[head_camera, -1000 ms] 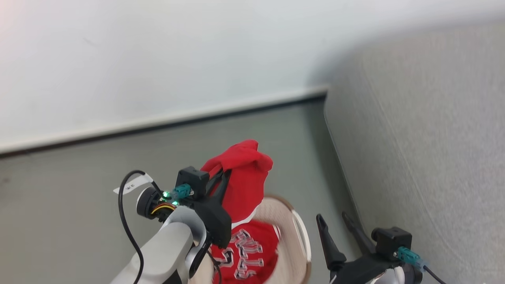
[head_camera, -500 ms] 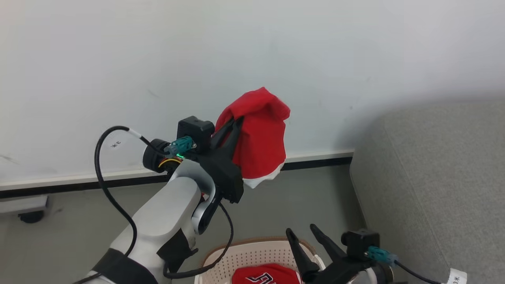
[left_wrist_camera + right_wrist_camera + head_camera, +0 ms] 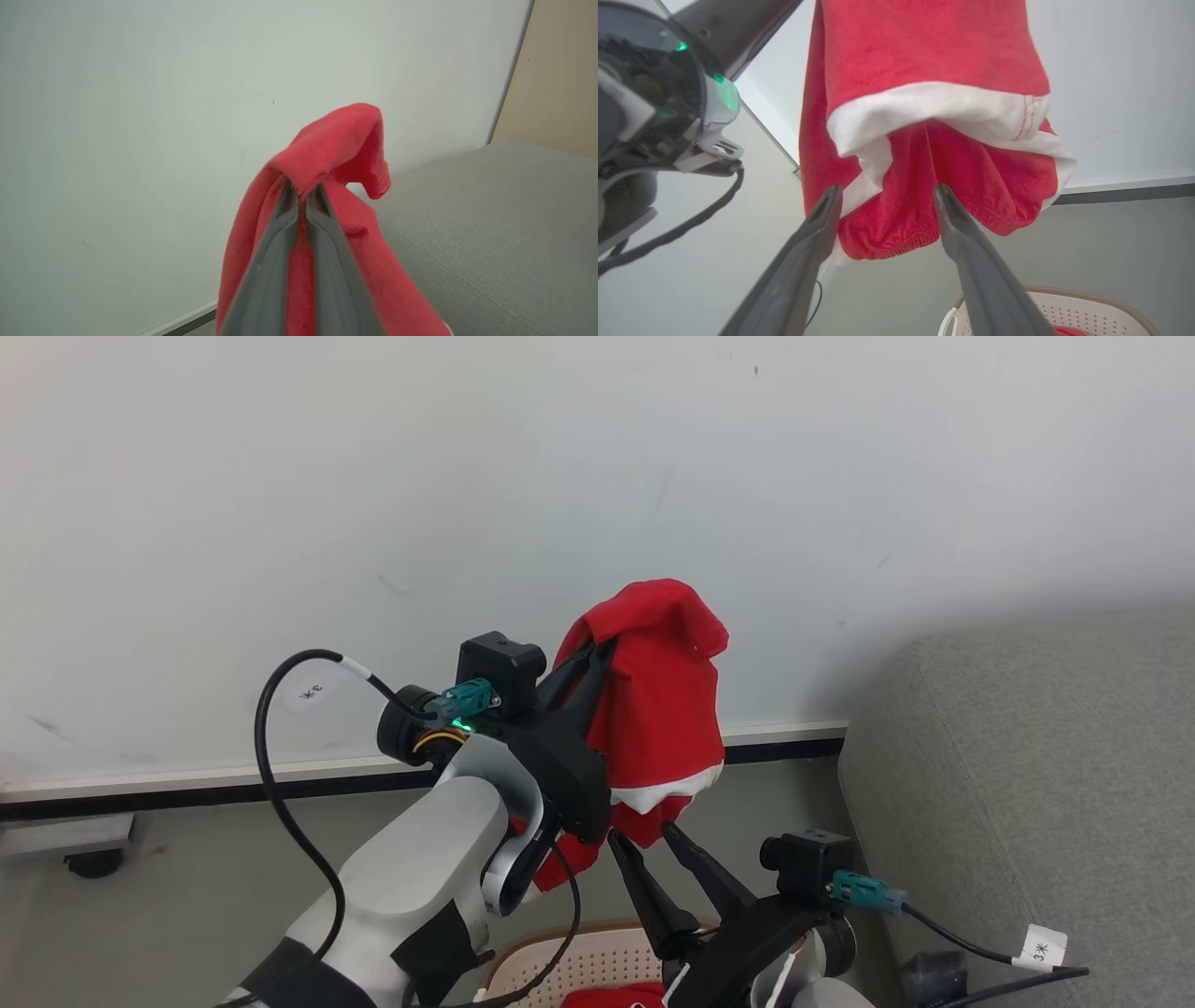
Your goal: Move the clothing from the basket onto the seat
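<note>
left gripper (image 3: 594, 655) is up high, fingers pinched tight on a fold of the clothing (image 3: 665, 709) — so it hangs clear above the basket (image 3: 597, 959). right gripper (image 3: 641, 832) sits at the hem, fingers spread, likely ready to gather it — the seat (image 3: 1027, 784) waits off right.

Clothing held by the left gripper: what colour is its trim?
White, on red clothing; clearest in the right wrist view.

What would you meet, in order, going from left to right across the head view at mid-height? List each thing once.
The black cable → left wrist camera → red clothing → grey seat.
</note>
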Robot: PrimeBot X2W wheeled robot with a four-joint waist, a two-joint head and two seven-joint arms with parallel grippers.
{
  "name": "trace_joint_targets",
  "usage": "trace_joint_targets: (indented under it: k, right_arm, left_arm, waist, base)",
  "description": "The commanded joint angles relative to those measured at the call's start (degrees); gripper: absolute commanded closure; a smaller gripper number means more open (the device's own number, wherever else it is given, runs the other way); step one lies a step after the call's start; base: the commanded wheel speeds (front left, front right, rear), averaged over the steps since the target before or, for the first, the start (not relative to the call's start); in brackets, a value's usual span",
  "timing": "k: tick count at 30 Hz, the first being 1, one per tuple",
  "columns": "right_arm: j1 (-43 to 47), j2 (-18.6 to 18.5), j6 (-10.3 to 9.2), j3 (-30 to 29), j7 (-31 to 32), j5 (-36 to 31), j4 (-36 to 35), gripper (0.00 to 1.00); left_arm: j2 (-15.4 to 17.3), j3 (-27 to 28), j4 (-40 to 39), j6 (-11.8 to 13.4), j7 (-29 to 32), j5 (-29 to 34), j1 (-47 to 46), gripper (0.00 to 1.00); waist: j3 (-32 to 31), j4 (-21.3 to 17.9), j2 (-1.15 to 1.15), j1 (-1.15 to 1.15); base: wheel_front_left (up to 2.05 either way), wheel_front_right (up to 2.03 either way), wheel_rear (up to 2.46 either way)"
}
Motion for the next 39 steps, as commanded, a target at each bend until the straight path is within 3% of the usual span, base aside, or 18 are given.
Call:
trace_joint_targets:
  k: [1, 23, 24, 25, 39]
  right_arm:
    - [-1.00, -0.14, 0.02, 0.68, -0.32, 0.35, 0.59, 0.00]
    - [-13.10, -0.11, 0.02, 3.75, -9.12, 9.76, 14.00, 0.00]
    - [-13.33, -0.10, 0.03, 3.98, -9.24, 9.92, 14.50, 0.57]
    - [-13.67, -0.10, 0.03, 4.11, -9.49, 9.90, 15.08, 1.00]
    - [-15.24, -0.10, 0.03, 4.03, -10.49, 5.72, 18.84, 1.00]
  left_arm:
    - [-0.04, -0.55, -0.45, 0.27, -0.08, -1.26, 0.98, 1.00]
    - [-0.03, -8.71, -11.34, 4.45, 0.70, -11.70, 0.13, 1.00]
    - [-0.03, -8.90, -11.21, 4.62, 0.62, -11.86, -0.01, 1.00]
    - [-0.02, -8.99, -10.89, 4.83, 0.46, -11.87, -0.08, 1.00]
    - [0.33, -7.36, -4.09, 4.94, -2.21, -12.41, 0.87, 1.00]
  waist:
    - [0.05, -0.05, 0.00, 0.00]
    - [0.55, 1.28, 0.00, 0.00]
    - [0.60, 1.25, 0.00, 0.00]
    - [0.65, 1.19, 0.00, 0.00]
    - [1.17, 0.15, 0.00, 0.00]
  base:
    - [0.00, 0.00, 0.00]
    - [0.00, 0.00, 0.00]
    - [0.00, 0.00, 0.00]
    - [0.00, 0.00, 0.00]
    - [0.00, 0.00, 0.00]
